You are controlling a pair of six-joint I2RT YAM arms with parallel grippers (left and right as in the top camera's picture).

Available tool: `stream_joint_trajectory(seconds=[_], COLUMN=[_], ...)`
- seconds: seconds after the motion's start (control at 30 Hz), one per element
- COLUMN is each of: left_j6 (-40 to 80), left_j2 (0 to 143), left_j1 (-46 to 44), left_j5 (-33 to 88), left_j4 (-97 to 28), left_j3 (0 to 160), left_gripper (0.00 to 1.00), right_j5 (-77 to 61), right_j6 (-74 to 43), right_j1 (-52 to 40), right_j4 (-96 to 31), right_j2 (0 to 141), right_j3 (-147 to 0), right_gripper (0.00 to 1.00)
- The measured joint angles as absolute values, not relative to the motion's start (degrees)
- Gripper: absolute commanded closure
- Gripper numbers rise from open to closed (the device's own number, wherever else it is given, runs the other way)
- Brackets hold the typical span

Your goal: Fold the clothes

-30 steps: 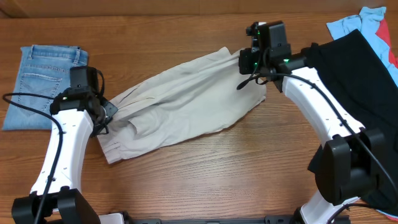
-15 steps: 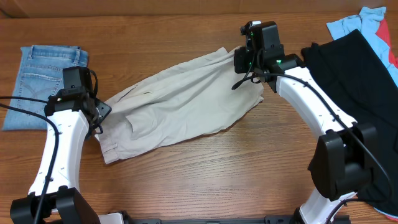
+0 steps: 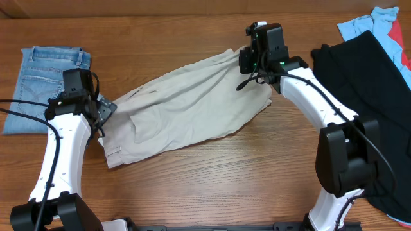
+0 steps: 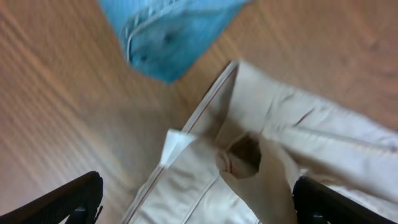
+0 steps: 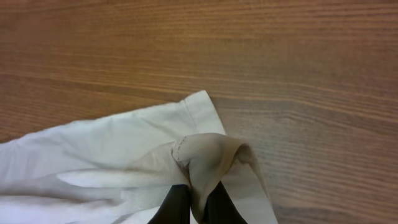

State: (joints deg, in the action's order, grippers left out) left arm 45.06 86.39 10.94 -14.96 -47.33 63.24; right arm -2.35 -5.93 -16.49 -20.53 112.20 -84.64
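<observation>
**Shorts stretched on a slant between my two hands**

The shorts [image 3: 186, 109] lie partly on the desk [image 3: 212, 186], around the middle of it and somewhat to the left. Their long axis runs on a diagonal: the broad end sits low and left, near my left arm, and the narrower end points up and to the right, toward my right arm.

My right hand [image 3: 247, 61] sits at that upper right end. On the right wrist view the hand [image 5: 198, 205] is clenched on a raised fold of the shorts [image 5: 124, 149], the two fingers [image 5: 176, 205] close together with cloth pinched between them. A hemmed corner lies flat on the wood just beyond the fold.

My left hand [image 3: 106, 110] is at the left edge of the shorts. On the left wrist view its fingers [image 4: 68, 199] are spread wide apart, released, with a stitched edge of the shorts [image 4: 267, 143] lying between them; I cannot tell if either finger touches cloth.

Folded jeans [image 3: 45, 77] lie at the far left, near the shorts. A black garment [image 3: 379, 90] covers the right side, with a light blue cloth [image 3: 376, 22] behind it.
</observation>
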Motion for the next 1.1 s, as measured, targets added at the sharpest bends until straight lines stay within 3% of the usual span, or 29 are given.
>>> stream_joint_trajectory(seconds=[0.4,0.43,0.5,0.57,0.63,0.7,0.73,0.9,1.0,1.1], left_j6=[36.95,35.77,34.30,33.04,32.21,31.11,30.79,28.64,25.69,21.91], left_j2=[86.39,86.39,86.39,86.39,86.39,86.39,86.39,86.39,86.61,88.58], left_j1=[10.94,10.94,10.94,10.92,10.92,10.87,10.87,10.87,10.87,10.90], left_j5=[-15.20,-13.69,-10.63,-7.64,-5.72,-5.08,-5.08,-6.48,-7.57,-7.81], left_j4=[-31.27,-31.00,-31.38,-32.38,-33.19,-33.19,-33.04,-30.68,-28.58,-27.59], left_j3=[63.24,63.24,63.24,63.24,63.24,63.24,63.24,63.24,63.24,63.24], left_gripper=[0.00,0.02,0.14,0.18,0.14,0.01,0.00,0.00,0.09,0.10], right_j5=[-2.59,-2.59,-2.68,-3.03,-3.66,-4.25,-4.47,-5.15,-5.17,-5.17], right_j6=[-5.93,-5.93,-5.93,-5.93,-5.91,-5.93,-5.91,-5.93,-5.93,-5.96], right_j1=[-16.49,-16.49,-16.49,-16.49,-16.49,-16.47,-16.47,-16.47,-16.49,-16.49], right_j4=[-17.39,-17.15,-16.80,-16.36,-16.23,-16.21,-16.23,-16.62,-16.78,-17.19], right_j2=[112.20,112.20,112.22,112.20,112.20,112.22,112.25,112.44,112.99,113.27], right_j3=[-84.68,-84.68,-84.68,-84.68,-84.68,-84.68,-84.68,-84.71,-84.75,-84.75], right_gripper=[0.95,0.95,0.95,0.95,0.95,0.95,0.95,0.95,0.95,0.95])
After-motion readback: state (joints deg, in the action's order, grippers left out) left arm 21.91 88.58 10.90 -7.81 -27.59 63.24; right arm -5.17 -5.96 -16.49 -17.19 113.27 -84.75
